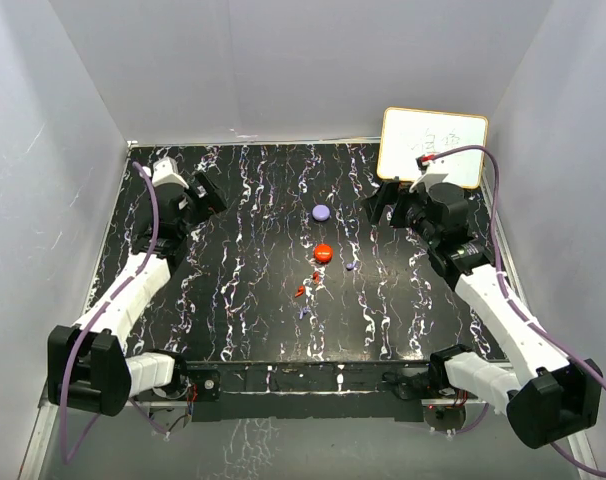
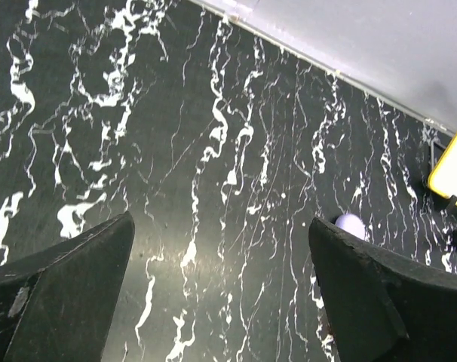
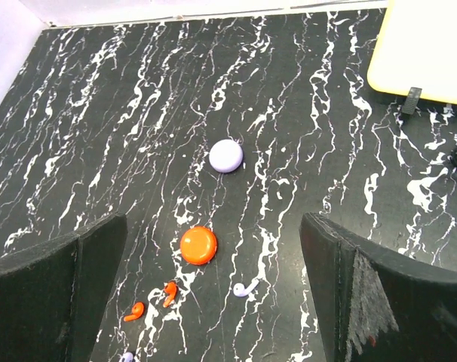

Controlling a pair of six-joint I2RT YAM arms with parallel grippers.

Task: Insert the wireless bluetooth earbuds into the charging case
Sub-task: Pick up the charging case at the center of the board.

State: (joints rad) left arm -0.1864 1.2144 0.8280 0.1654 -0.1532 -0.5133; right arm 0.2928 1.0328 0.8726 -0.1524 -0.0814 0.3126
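**Both arms over the marbled table (image 1: 233,300).** The left gripper (image 2: 221,221) has its fingers spread wide with nothing between them. The lavender case (image 2: 351,224) peeks out beside its right finger.

The right gripper (image 3: 213,219) is likewise spread and empty. The red case (image 3: 198,245) lies straight ahead of it, between the fingers, with the lavender case farther out. The red earbuds (image 3: 170,292) lie loose on the table, nearer than the red case and toward the left finger. One lavender earbud (image 3: 245,288) lies near them on the right. A whiteboard (image 3: 432,45) stands beyond the right finger.
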